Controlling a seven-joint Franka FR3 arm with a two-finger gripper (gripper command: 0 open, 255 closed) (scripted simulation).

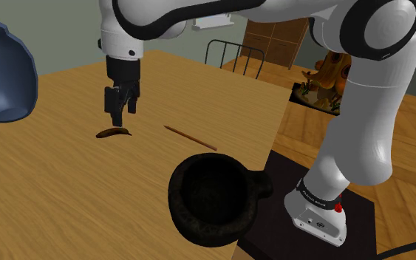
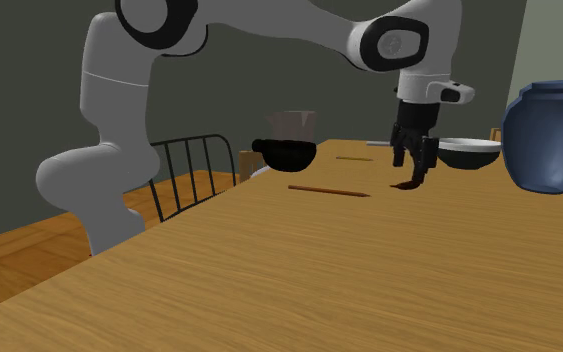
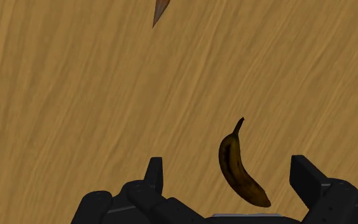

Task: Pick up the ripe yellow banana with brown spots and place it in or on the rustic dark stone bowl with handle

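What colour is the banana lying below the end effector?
The banana is mostly dark brown with dull yellow patches; the wrist view shows it best.

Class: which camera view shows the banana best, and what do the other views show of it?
The wrist view: the whole banana, stem to tip, shows between the open fingers. The shoulder view gives a small dark curve under the gripper; the second exterior view, a dark sliver below it.

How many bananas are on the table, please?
1: the brown-spotted banana lies on the wooden table directly under the open gripper, untouched. The arm may hide part of the table.
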